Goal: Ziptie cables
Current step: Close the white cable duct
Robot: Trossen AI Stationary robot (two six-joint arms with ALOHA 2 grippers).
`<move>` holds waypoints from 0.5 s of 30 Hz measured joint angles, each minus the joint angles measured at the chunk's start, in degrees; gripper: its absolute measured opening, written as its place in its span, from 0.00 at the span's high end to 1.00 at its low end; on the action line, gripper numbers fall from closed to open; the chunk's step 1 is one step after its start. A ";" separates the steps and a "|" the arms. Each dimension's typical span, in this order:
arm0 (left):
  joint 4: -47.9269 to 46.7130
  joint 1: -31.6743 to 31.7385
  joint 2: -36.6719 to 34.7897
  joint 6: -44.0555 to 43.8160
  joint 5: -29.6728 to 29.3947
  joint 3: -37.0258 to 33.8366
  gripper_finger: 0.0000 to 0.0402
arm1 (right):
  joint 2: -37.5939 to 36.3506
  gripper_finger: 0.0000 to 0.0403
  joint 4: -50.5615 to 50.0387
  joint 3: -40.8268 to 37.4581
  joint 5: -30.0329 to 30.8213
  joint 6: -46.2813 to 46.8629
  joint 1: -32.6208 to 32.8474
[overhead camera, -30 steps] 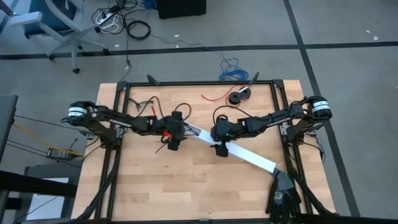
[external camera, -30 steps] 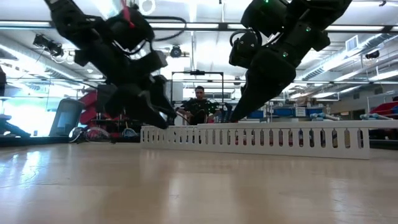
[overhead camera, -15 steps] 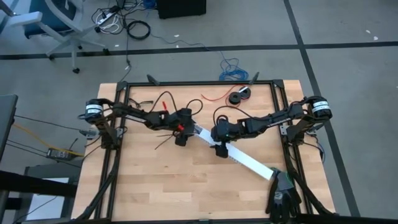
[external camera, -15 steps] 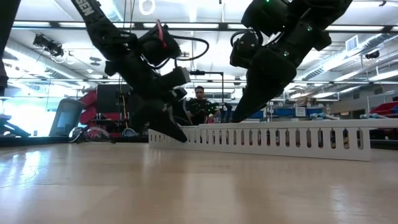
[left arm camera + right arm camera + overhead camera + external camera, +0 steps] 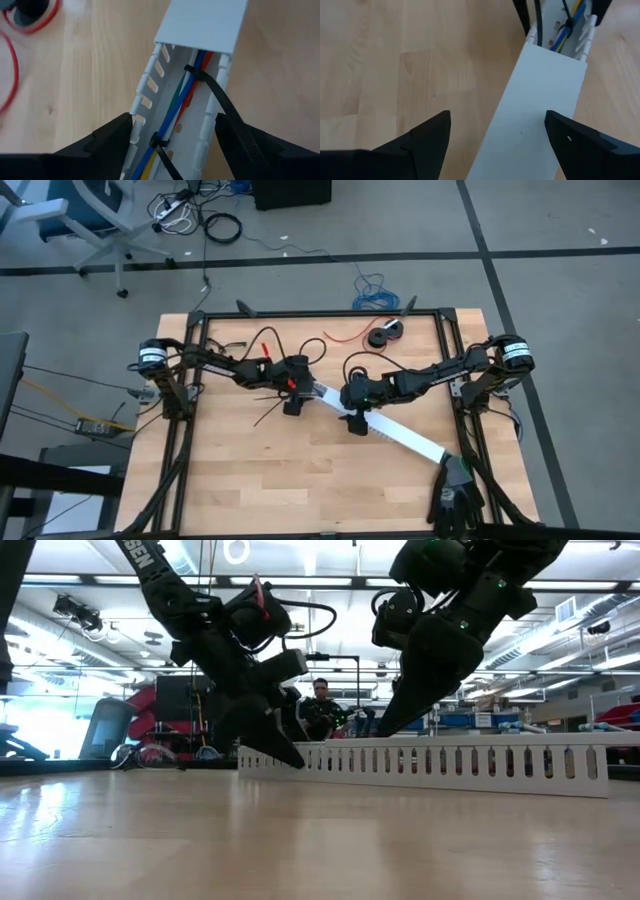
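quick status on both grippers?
Left gripper: open, fingers either side of the slotted white cable duct, holding nothing.
Right gripper: open, above the duct's cover, holding nothing.

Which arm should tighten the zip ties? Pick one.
Left. The left gripper straddles the open trunking where zip ties cross the cables; the right gripper sits over the trunking's closed lid.

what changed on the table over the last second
The left gripper moved right and down, to the open end of the white cable duct, which it now straddles, jaws open, over the cables. The duct's free end swung slightly. The right gripper stayed open above the duct's lid.
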 joint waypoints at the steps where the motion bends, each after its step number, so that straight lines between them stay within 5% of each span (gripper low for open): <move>1: 0.14 -0.24 0.00 -2.13 0.00 0.00 0.27 | -0.02 0.23 -0.31 0.00 0.10 0.06 0.00; 15: -1.02 -5.68 -0.70 -11.70 -1.96 -0.07 0.27 | -4.41 0.23 -3.81 -0.13 5.20 5.35 0.05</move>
